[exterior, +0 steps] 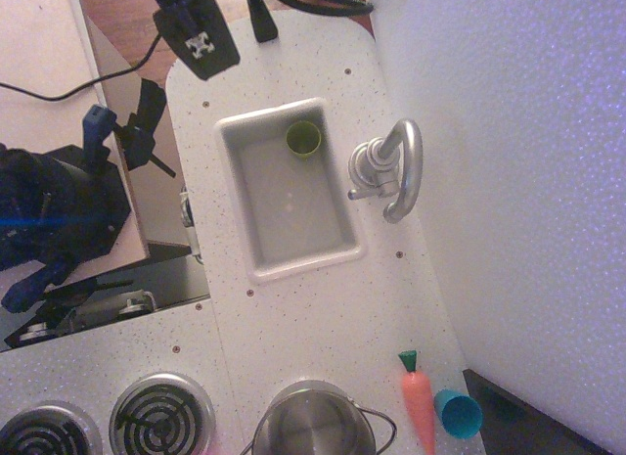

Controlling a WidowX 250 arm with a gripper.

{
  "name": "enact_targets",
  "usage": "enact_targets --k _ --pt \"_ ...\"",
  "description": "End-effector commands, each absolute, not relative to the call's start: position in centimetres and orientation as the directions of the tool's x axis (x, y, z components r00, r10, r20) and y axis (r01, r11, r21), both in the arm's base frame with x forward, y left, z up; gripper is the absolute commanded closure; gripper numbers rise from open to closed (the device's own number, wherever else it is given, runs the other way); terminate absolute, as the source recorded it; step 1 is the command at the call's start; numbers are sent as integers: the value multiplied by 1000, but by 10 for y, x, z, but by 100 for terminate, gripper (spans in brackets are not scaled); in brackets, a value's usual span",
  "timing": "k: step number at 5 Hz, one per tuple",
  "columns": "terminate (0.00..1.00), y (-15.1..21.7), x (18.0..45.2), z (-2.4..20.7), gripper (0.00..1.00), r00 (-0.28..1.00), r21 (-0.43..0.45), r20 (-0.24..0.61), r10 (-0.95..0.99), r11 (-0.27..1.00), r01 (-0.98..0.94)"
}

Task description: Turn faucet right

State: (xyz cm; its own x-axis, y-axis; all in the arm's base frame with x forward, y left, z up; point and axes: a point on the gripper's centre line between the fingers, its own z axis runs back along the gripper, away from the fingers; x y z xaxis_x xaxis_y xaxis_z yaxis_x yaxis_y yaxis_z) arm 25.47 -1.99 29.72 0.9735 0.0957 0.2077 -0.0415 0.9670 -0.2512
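Item: faucet (389, 168), beside the sink's (337, 250) right rim, spout arched away from the basin. My gripper (196, 29), upper left, well apart; I cannot tell its opening.

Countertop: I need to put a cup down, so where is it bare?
Bare counter lies between the sink and the steel pot. The strip by the faucet is narrow; the carrot and blue cup crowd the corner.
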Motion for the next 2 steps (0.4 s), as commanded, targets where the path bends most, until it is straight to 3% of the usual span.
enact_targets --k 1,2 --pt "0 -19 255 306 0 969 -248 231 86 968 -27" --pt "100 -19 255 306 0 969 -248 231 86 968 -27"
